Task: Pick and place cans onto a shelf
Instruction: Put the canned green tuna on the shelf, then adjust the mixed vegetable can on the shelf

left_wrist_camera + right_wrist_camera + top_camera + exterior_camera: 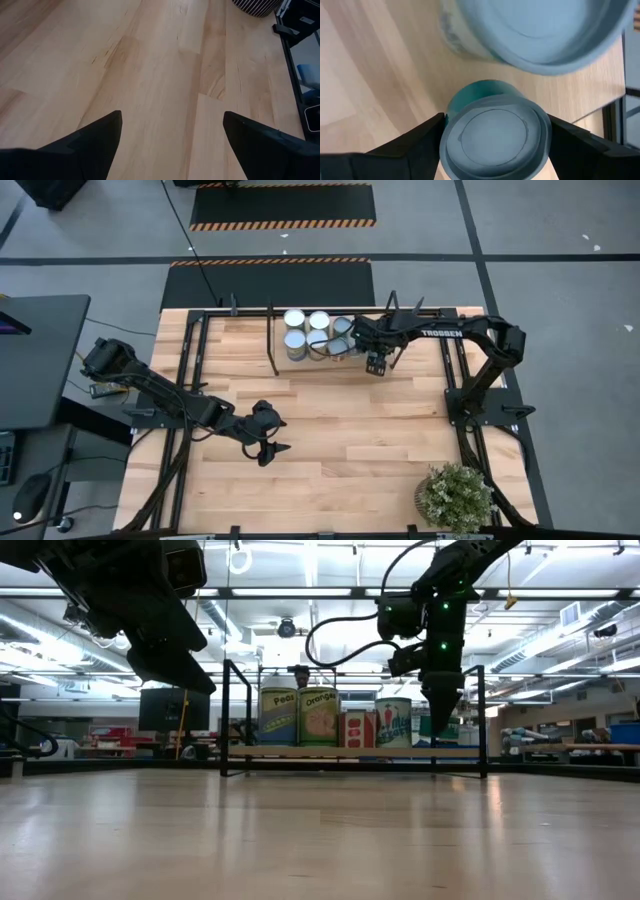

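Over the shelf, right pincer straddles a can.

Bench light wood. Cans: yellow-blue Peas label, orange-green Orange label, red one, teal one. Tops blue-grey. Both arms black. Plant green, pot striped.

Your right gripper is stretched across the far side of the table, pointing down, fingers spread wide. Your left gripper hangs over the near-middle of the table, fingers parted, arm bent low.
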